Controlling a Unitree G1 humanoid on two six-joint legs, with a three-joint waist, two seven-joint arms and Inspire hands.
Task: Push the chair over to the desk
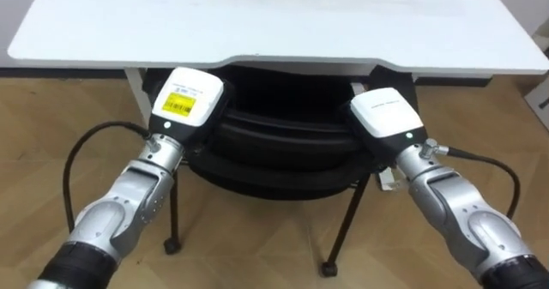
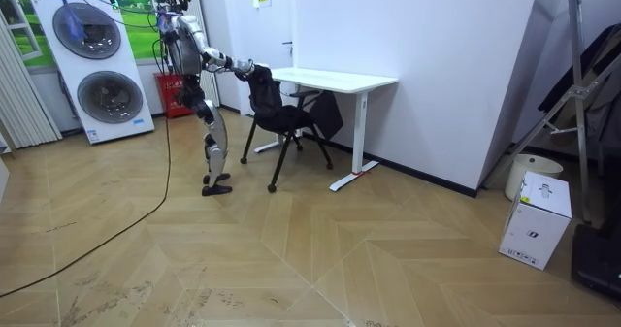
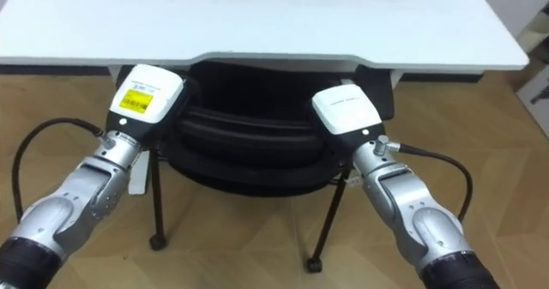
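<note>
A black chair [image 1: 283, 147] on thin metal legs stands with its seat partly under the white desk [image 1: 274, 23]. My left hand [image 1: 190, 100] rests against the left end of the chair's backrest top, and my right hand [image 1: 388, 117] against the right end. Both show their white backs, while the dark fingers lie over the black backrest and cannot be made out. In the room view I stand upright behind the chair [image 2: 281, 118], leaning slightly forward, both arms stretched toward it at the desk [image 2: 335, 78].
Two stacked washing machines [image 2: 92, 70] and a red crate [image 2: 173, 94] stand behind me. The chair's dark folded writing tablet hangs under the desk. A white box [image 2: 536, 220] and a folding ladder [image 2: 572, 104] stand far off at the room view's right. Wood floor lies all around.
</note>
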